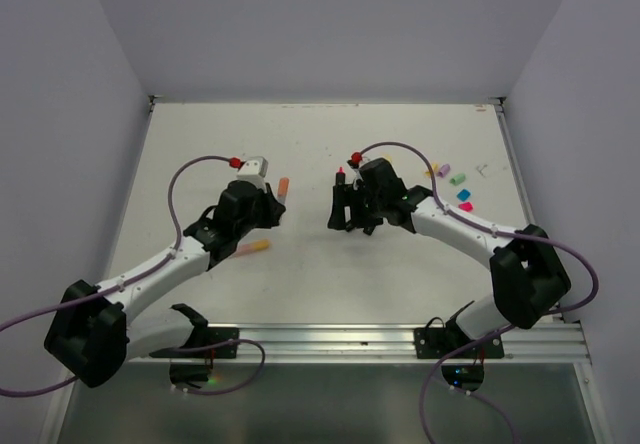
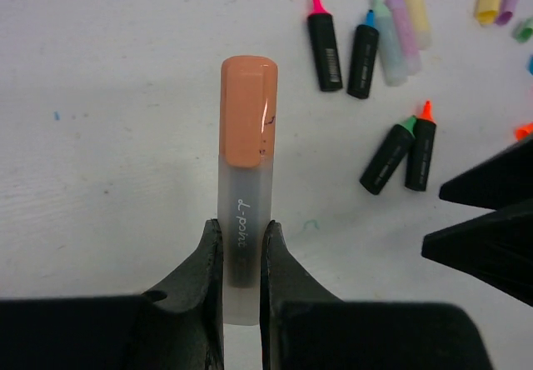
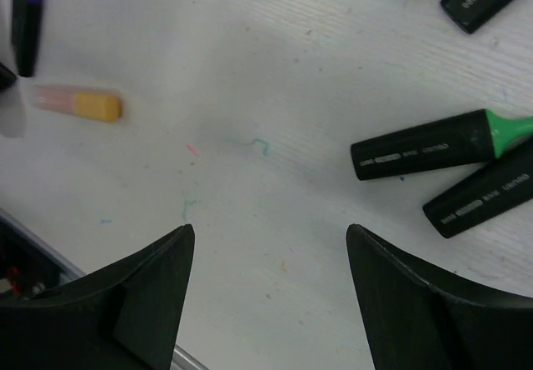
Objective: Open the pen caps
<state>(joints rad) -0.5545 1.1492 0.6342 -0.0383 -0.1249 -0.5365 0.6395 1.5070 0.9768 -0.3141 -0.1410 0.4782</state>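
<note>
Left gripper (image 2: 241,249): closed tight on the frosted barrel of a pen (image 2: 246,212), near its tail end; a finger presses each side.
Cap (image 2: 248,112): peach, seated on the held pen, at the end pointing away from the wrist.
Right gripper (image 3: 271,235): jaws wide apart, nothing between them, hanging over the bare table (image 3: 250,70).
Green-tipped black pen (image 3: 433,145): uncapped, lying flat just right of the right gripper.
Second black pen (image 3: 479,191): just beside the green-tipped one, orange tip showing.
Loose caps (image 1: 457,177): small cluster at the table's right side, well apart from both grippers.
Yellow-ended pen (image 3: 79,103): lying flat near the left arm; blurred.
</note>
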